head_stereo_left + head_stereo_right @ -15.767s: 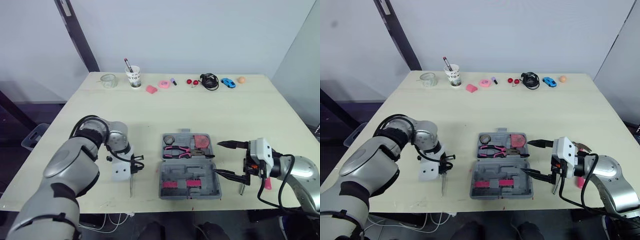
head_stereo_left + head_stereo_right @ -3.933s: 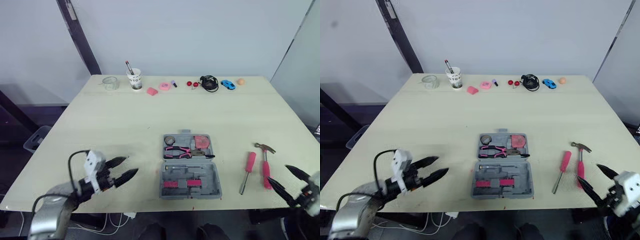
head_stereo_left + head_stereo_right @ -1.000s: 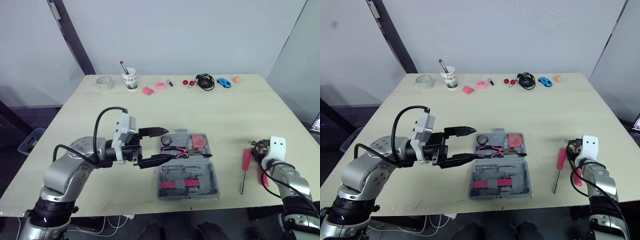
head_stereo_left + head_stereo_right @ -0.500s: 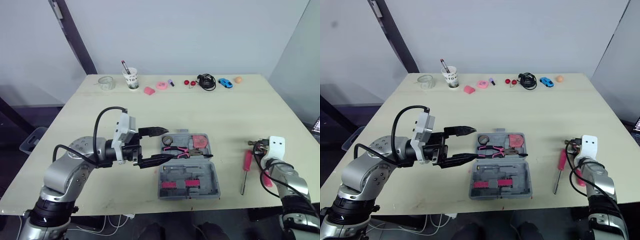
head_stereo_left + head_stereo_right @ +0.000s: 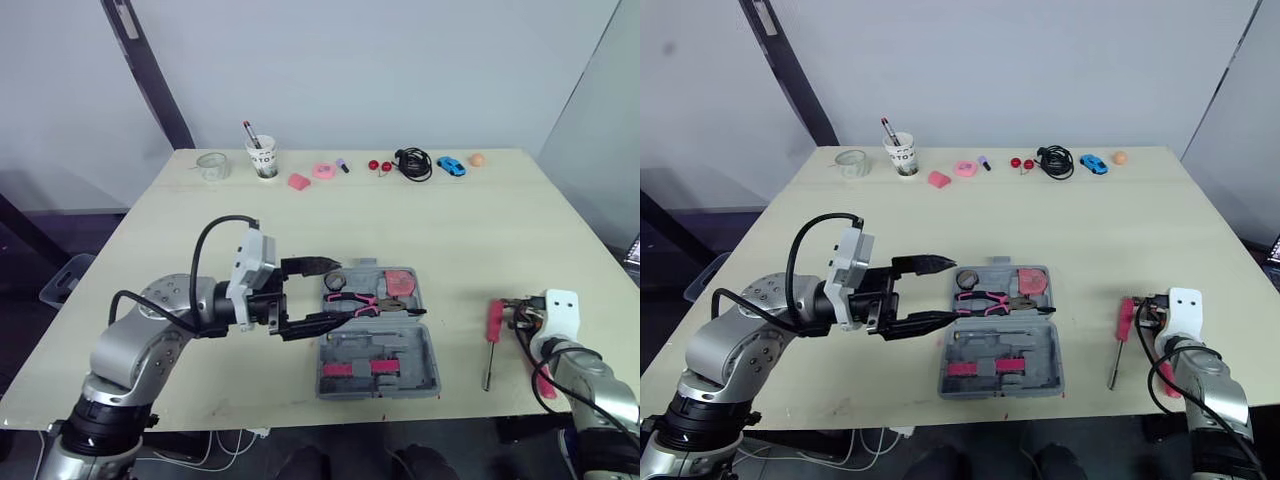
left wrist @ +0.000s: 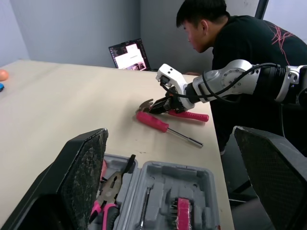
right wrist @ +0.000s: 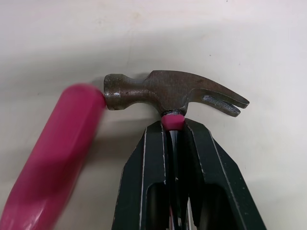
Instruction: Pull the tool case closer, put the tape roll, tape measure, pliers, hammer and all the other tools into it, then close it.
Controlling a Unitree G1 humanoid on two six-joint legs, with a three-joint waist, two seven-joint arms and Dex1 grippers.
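Head view: open tool case (image 5: 400,345) near centre of counter (image 5: 200,220), pliers (image 5: 365,300) in its far half. Left end effector (image 5: 338,291) spread wide at the case's left edge. Screwdriver (image 5: 491,335) near right, right end effector (image 5: 524,312) just beside it.
Left wrist view: person (image 6: 240,43) and laptop (image 6: 128,54) beyond the counter.
Right wrist view: right end effector clamped on hammer (image 7: 172,91) neck, beside the screwdriver handle.

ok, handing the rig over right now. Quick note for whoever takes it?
The left gripper is open, hovering at the left edge of the tool case, near the pliers.
The right gripper is shut on the hammer, just under its head, to the right of the case.
Done: tape roll, pliers and tape measure sit in the open case.
Left: the hammer and the screwdriver beside it go in, then close the case.
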